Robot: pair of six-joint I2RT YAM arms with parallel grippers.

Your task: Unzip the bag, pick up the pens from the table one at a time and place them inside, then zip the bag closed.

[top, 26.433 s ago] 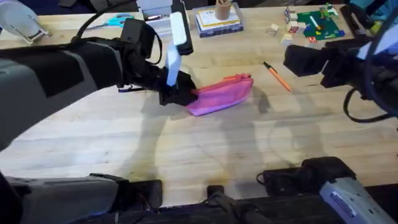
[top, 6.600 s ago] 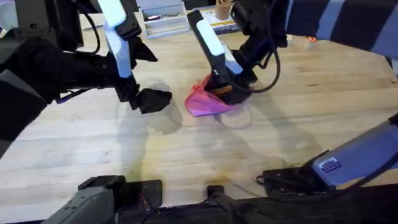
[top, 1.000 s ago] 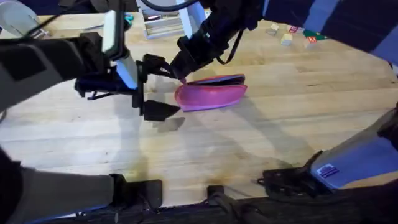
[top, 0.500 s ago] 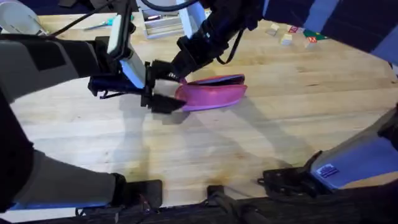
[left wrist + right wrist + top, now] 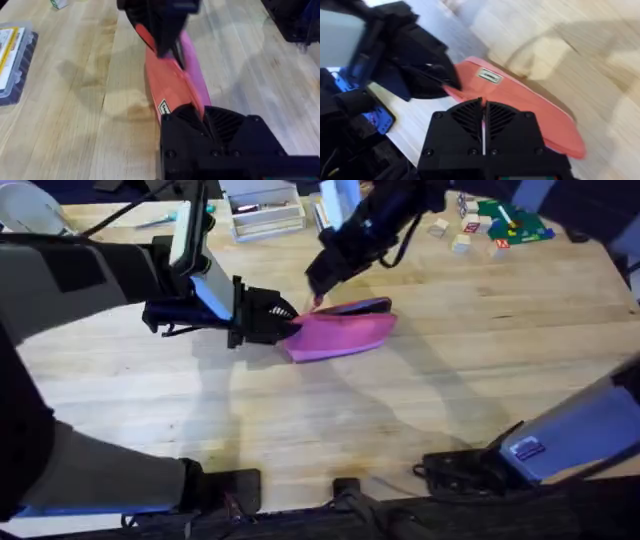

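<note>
Bag (image 5: 345, 329): held up on its edge mid-table (image 5: 300, 430).
Left gripper (image 5: 290, 326): 2 fingers clamped on the bag's left end.
Right gripper (image 5: 317, 288): fingers together at the bag's far edge; grip unclear.

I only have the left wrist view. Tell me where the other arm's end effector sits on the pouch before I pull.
Observer: From overhead, the right end effector is at the pink pencil pouch's zipper edge, near the end your left end effector grips.
Operator: Tell me whether it is shut.
Observer: The right wrist view shows it shut. I cannot tell whether it has the zipper pull.
Operator: Check the pouch's far end.
Observer: Overhead, that end is upright over the wooden table, with nothing touching it.
</note>
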